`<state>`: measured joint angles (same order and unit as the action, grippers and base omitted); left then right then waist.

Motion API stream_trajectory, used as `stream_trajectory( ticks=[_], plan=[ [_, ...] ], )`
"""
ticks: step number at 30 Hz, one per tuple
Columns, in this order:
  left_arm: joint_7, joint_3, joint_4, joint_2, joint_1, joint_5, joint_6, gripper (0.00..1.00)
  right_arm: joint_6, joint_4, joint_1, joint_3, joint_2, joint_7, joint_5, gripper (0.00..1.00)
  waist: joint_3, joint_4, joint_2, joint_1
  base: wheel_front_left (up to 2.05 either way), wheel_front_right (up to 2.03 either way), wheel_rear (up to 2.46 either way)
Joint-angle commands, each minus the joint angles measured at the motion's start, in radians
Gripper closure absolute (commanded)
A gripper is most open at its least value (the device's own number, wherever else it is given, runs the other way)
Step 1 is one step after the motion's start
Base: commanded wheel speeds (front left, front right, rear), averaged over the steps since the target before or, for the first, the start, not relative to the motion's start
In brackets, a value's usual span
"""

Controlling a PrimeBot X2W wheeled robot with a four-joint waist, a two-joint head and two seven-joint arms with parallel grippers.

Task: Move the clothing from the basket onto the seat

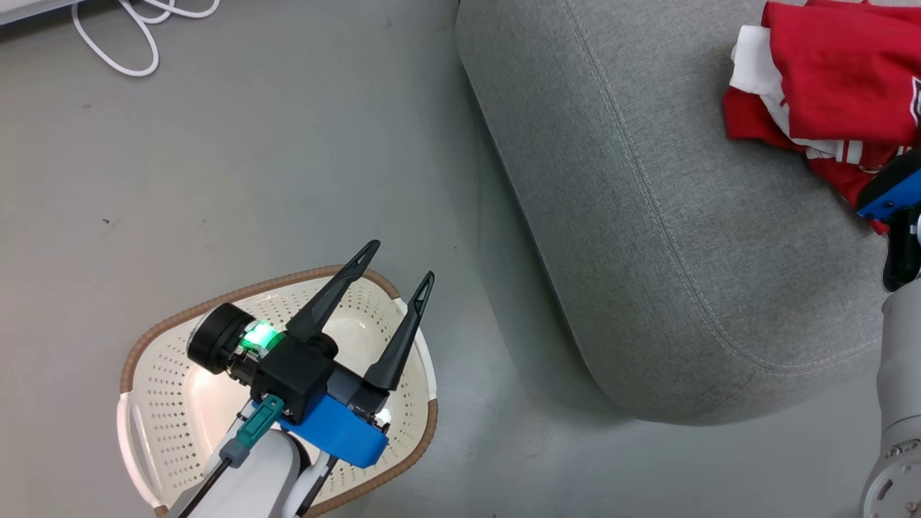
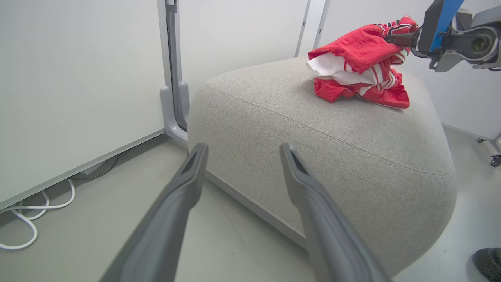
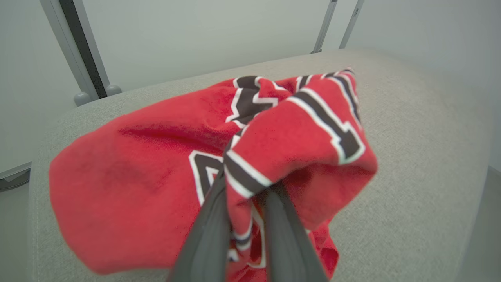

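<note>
The red clothing (image 1: 842, 72) lies bunched on the far right of the grey seat (image 1: 647, 216), white trim showing. In the right wrist view my right gripper (image 3: 248, 188) is shut on a fold of the lettered red garment (image 3: 129, 184), which rests on the seat (image 3: 411, 137). The left wrist view shows that gripper (image 2: 391, 39) pinching the top of the pile (image 2: 360, 51). My left gripper (image 1: 402, 260) is open and holds nothing above the cream basket (image 1: 237, 291), whose visible inside is bare. Its fingers (image 2: 184, 188) point toward the seat (image 2: 313, 129).
A white cable (image 1: 122, 43) loops on the grey floor at the far left, by a white wall panel with a grey post (image 2: 174, 78). A caster (image 2: 495, 160) and a dark object (image 2: 487, 262) sit on the floor right of the seat.
</note>
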<state>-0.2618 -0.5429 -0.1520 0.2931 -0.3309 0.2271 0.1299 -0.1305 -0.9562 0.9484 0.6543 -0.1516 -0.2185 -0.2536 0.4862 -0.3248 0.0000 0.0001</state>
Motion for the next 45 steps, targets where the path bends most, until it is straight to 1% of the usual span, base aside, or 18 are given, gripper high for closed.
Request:
stream_trajectory(
  ticks=[1,7,13,23,28,33,36,40,45],
  plan=[
    [-0.005,-0.002,-0.004,-0.002,-0.013,0.003,0.001,0.0,-0.001,-0.007,0.011,0.008,-0.002,-0.006,-0.012,0.0,-0.005,0.0,0.0,-0.0001,0.0,0.0,0.0],
    [-0.005,-0.001,-0.011,-0.016,0.0,0.009,0.001,0.0,-0.001,-0.033,0.013,0.034,0.005,-0.013,-0.053,0.0,-0.037,0.004,0.0,-0.0001,0.0,0.0,0.0],
    [-0.005,0.005,-0.022,-0.038,0.016,0.018,0.001,0.0,0.0,-0.054,-0.004,0.037,-0.006,-0.023,-0.072,0.0,-0.079,0.013,0.0,-0.0001,0.0,0.0,0.0],
    [-0.005,0.041,-0.061,-0.095,0.06,0.028,0.0,0.0,-0.001,-0.089,-0.076,0.014,-0.012,-0.039,-0.073,0.0,-0.184,0.028,0.0,-0.0001,0.0,0.0,0.0],
    [-0.005,0.063,-0.077,-0.123,0.094,0.034,0.001,0.0,-0.001,-0.091,-0.139,-0.01,0.001,-0.044,-0.067,0.0,-0.246,0.03,0.0,-0.0001,0.0,0.0,0.0],
    [-0.005,0.087,-0.083,-0.15,0.129,0.035,0.001,0.0,-0.001,-0.073,-0.202,-0.066,0.016,-0.047,-0.053,0.0,-0.3,0.035,0.0,-0.0001,0.0,0.0,0.0],
    [-0.005,0.103,-0.084,-0.161,0.149,0.038,0.001,0.0,-0.001,-0.038,-0.244,-0.115,0.028,-0.047,-0.03,0.0,-0.328,0.041,0.0,-0.0001,0.0,0.0,0.0],
    [-0.005,0.129,-0.087,-0.181,0.184,0.047,0.001,0.0,-0.001,0.037,-0.321,-0.185,0.05,-0.047,0.033,0.0,-0.364,0.057,0.0,-0.0001,0.0,0.0,0.0],
    [-0.005,0.153,-0.102,-0.195,0.225,0.048,0.001,0.0,-0.001,0.157,-0.442,-0.276,0.064,-0.047,0.121,0.0,-0.406,0.099,0.0,-0.0001,0.0,0.0,0.0]
  ],
)
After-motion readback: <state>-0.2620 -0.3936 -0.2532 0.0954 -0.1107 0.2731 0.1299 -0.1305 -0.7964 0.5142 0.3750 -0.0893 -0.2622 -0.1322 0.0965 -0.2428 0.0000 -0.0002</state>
